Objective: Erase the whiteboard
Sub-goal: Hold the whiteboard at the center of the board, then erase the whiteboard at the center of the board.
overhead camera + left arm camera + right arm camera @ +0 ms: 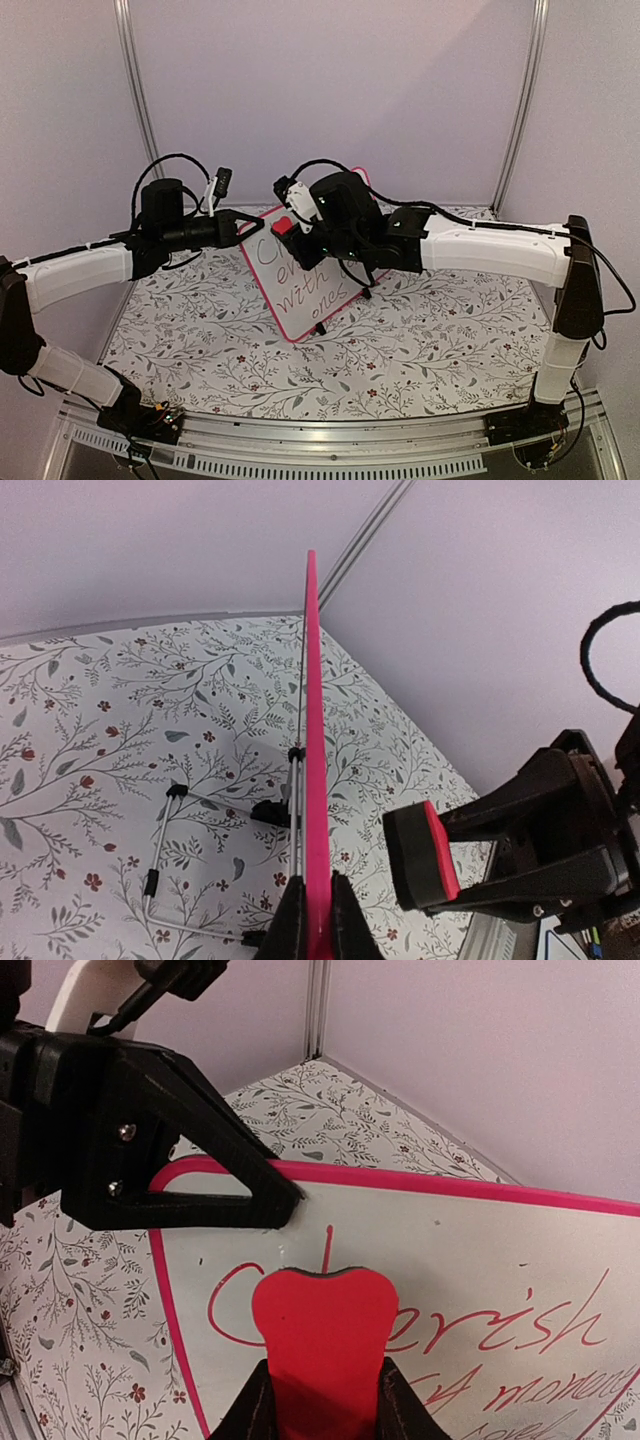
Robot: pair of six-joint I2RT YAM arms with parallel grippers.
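Observation:
The whiteboard (300,285) stands tilted on its wire stand in the middle of the table, with a pink-red frame and red handwriting. My left gripper (256,228) is shut on its upper left edge. In the left wrist view the whiteboard (315,700) is edge-on, pinched between the left gripper (318,920) jaws. My right gripper (292,236) is shut on a red eraser (284,226) with a black pad. The eraser (425,855) hangs in front of the written face with a small gap. From the right wrist, the eraser (325,1335) in the right gripper (325,1392) covers part of the first word on the whiteboard (470,1245).
A floral-patterned cloth (430,340) covers the table. The board's wire stand (165,850) with black feet rests behind the board. Pale walls and a metal corner post (520,100) close the back. The left gripper's finger (200,1175) reaches over the board's top corner.

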